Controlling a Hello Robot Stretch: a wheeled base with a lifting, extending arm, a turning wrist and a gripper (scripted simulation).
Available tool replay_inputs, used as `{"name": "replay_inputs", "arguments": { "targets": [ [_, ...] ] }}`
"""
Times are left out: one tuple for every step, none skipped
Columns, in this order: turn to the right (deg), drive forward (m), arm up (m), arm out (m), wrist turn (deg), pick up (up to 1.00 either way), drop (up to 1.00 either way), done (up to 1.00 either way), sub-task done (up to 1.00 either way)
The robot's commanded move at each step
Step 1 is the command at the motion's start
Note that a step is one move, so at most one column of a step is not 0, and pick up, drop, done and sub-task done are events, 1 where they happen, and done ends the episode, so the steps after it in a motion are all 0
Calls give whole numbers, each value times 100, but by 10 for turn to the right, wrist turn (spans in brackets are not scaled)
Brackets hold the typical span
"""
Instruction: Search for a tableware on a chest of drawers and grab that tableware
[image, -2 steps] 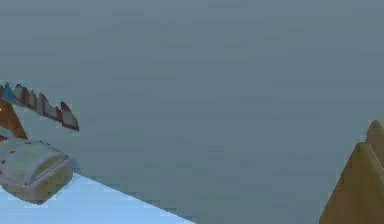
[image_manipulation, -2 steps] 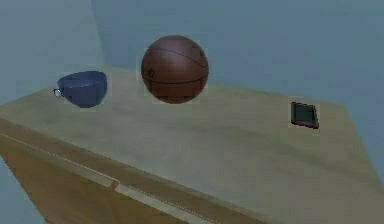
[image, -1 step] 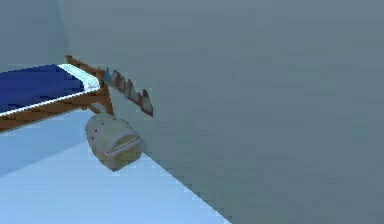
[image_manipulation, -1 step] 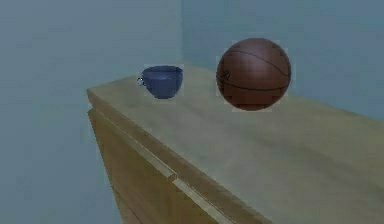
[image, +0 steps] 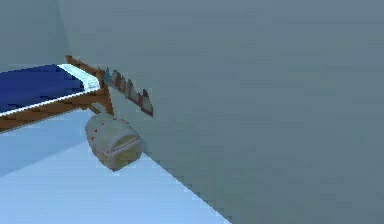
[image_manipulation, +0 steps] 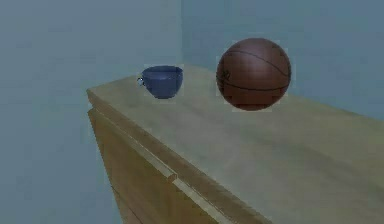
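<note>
Finding a blue cup (image_manipulation: 161, 81) on the chest of drawers (image_manipulation: 230, 150) near a basketball (image_manipulation: 254, 73), I judged reaching for it came next; my gripper's state I couldn't tell.

My body stands with its front turned to a blue-grey wall (image: 280, 90), and my forward camera tilts down to where that wall meets the floor (image: 60, 190). My reaching side faces the chest of drawers (image_manipulation: 250, 150), looking down across its top from near its front edge.
</note>
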Motion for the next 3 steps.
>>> {"name": "replay_inputs", "arguments": {
  "targets": [
    [0, 0, 38, 0, 0, 0, 0, 0, 0],
    [0, 0, 0, 38, 0, 0, 0, 0, 0],
    [0, 0, 0, 0, 450, 0, 0, 0, 0]
  ]
}}
